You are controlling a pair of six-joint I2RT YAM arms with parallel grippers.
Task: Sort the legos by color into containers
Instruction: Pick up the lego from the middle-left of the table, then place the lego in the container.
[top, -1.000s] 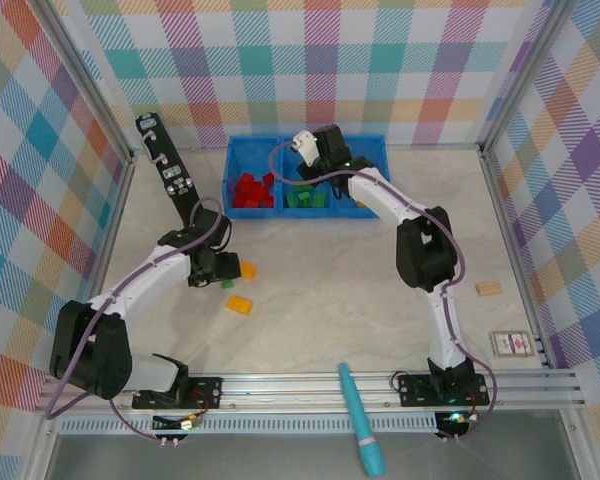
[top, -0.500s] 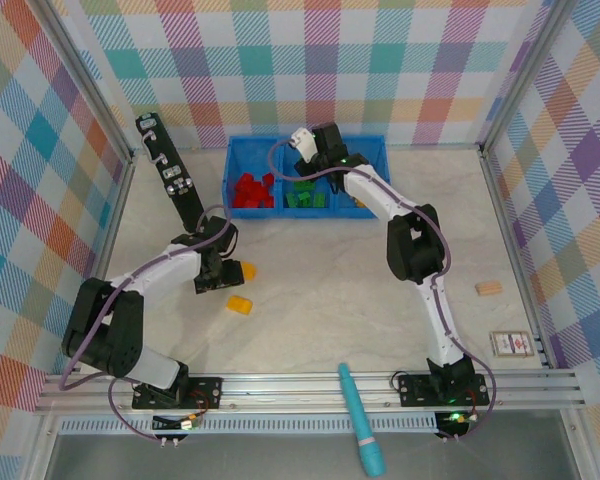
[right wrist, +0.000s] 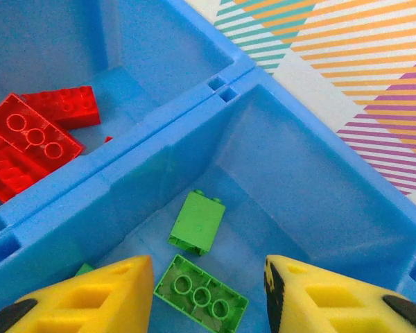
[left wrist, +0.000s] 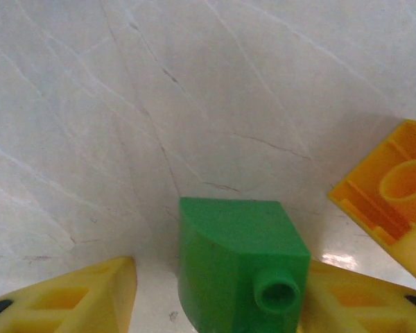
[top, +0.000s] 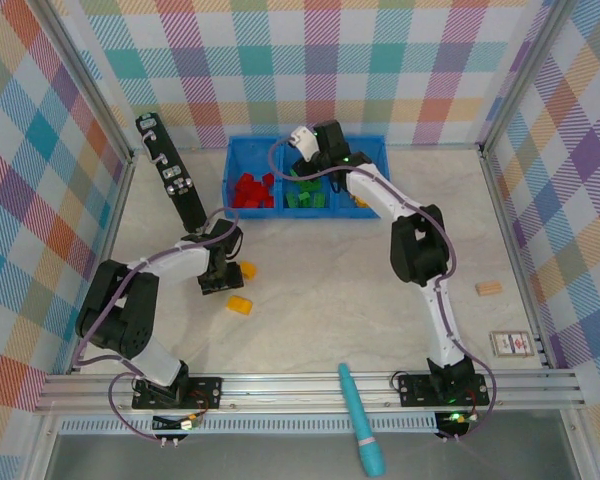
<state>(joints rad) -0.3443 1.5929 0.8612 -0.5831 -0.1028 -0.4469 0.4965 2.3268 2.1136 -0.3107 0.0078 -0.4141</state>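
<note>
1. The left gripper (top: 218,278) is low over the tabletop (top: 330,290). In the wrist view its fingers (left wrist: 76,298) stand apart with 1 green lego (left wrist: 236,257) sitting squarely between them.
2. Gap check: the right-hand finger looks to be against the brick, while bare tabletop shows between the brick and the left-hand finger. So it is bracketed, not clamped.
3. The brick is short and blocky with no clear long axis. It lies on its side, its 1 stud facing back toward the wrist.
4. An orange lego (left wrist: 395,194) lies just beyond and to the right of the fingers, close but apart from the green one. A 2nd orange lego (top: 240,305) lies near that gripper.
5. The right gripper (right wrist: 208,277) hangs over the middle compartment of the blue tray (top: 245,155), jaws apart and holding nothing. Green legos (right wrist: 197,222) lie directly below it, red legos (right wrist: 35,135) in the compartment to its left.
6. Judgement: the left arm is far nearer the loose bricks. Its next move is to finish closing, lift, and carry forward to the compartment under the right gripper. Crowding there is the risk.
</note>
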